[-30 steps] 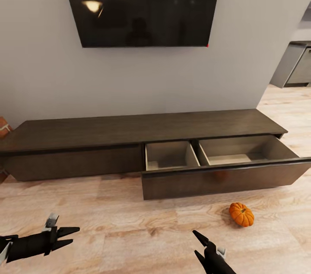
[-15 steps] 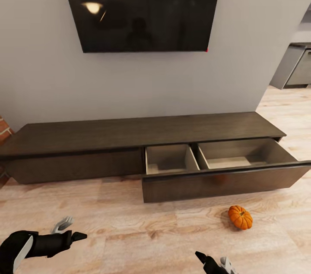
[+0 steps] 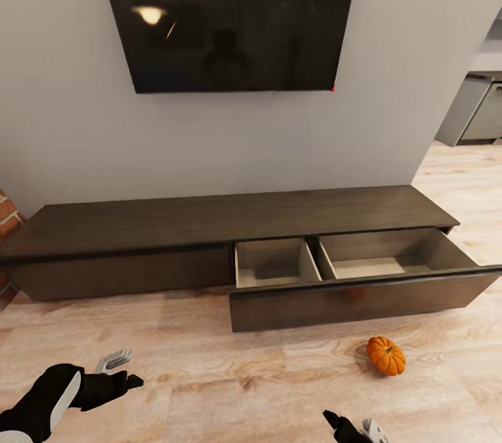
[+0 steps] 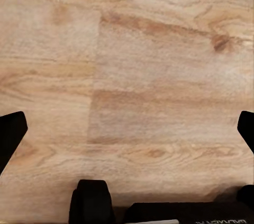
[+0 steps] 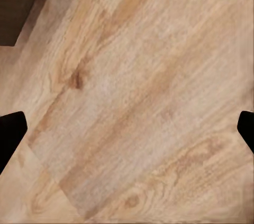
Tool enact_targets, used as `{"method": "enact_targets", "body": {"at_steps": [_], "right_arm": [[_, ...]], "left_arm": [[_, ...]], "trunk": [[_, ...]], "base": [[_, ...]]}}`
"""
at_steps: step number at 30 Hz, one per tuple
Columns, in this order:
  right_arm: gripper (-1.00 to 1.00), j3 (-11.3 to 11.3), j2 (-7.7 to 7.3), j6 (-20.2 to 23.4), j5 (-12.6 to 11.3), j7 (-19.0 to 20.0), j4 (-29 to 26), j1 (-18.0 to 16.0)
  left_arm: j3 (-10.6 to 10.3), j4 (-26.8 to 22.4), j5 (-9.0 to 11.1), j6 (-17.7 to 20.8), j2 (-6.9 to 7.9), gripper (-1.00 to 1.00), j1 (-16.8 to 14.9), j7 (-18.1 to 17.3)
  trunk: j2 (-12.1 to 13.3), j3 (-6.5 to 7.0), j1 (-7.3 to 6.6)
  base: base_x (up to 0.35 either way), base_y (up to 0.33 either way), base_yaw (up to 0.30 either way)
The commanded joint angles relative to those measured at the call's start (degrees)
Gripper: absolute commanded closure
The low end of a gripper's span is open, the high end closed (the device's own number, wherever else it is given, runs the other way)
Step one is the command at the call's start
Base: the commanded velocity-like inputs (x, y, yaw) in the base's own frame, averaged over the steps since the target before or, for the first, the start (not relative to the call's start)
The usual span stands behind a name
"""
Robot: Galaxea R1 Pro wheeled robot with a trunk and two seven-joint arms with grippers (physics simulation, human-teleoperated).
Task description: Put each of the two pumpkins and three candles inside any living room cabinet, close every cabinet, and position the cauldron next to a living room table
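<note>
So both arms are hanging low over the wooden floor (image 3: 209,373) right now, nothing held: the left gripper (image 4: 127,129) has its jaws spread wide over bare planks in its wrist view, and the right gripper (image 5: 127,129) looks the same, jaws wide apart with only floorboards between them (a dark corner, which I take for the cabinet, peeks in at one edge of that view). Using the cabinet (image 3: 230,216) as the landmark: one pumpkin (image 3: 386,356) sits on the floor just in front of its open drawer (image 3: 362,293), toward the drawer's right end, upright with the stem up. The drawer is pulled out and both pale compartments look empty, so I'd say we're at the fetch-the-first-pumpkin step. The right arm is the closer one, so the next move probably means reaching down, closing on the pumpkin, then lifting it over the drawer front, which is the one thing in the way. Above the cabinet hangs a dark TV (image 3: 230,14); grey kitchen cupboards (image 3: 481,111) sit far off past its right end. No candles or cauldron that I can spot.
</note>
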Motion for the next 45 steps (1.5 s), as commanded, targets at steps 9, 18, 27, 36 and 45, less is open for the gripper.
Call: {"method": "enact_targets", "body": {"at_steps": [9, 18, 27, 36, 45], "right_arm": [[-1.00, 9.79, 6.65, 0.37, 7.24, -28.68, -9.08, -0.01], [-1.00, 28.89, 8.31, -3.53, 7.84, -48.83, -22.61, 0.00], [-1.00, 28.76, 8.40, -5.66, 6.98, -48.69, -20.93, 0.00], [-1.00, 28.68, 8.40, -6.30, 6.88, -48.49, -19.98, 0.00], [-1.00, 28.54, 8.31, -6.30, 6.88, -48.49, -19.98, 0.00]], "left_arm": [[-0.07, -0.47, 0.32, 0.38, -3.67, -1.00, -0.02, 9.19], [-2.18, -0.11, -0.01, -4.24, -7.11, -1.00, -0.02, 12.11], [-4.74, 0.32, -0.07, -8.53, -8.98, -1.00, -0.02, 12.42], [-4.82, 0.32, -0.07, -8.75, -9.06, -1.00, -0.02, 15.96], [-4.80, 0.32, -0.07, -8.77, -9.09, -1.00, -0.02, 16.39]], "trunk": [[3.60, 1.57, -1.99], [7.21, 3.19, -3.97], [8.42, 3.73, -4.63], [8.42, 3.73, -4.63], [8.42, 3.73, -4.63]], "base": [[0.000, 0.000, 0.000], [0.000, 0.000, 0.000], [0.000, 0.000, -0.195], [0.000, -0.189, -0.285], [-0.105, -0.225, -0.285]]}}
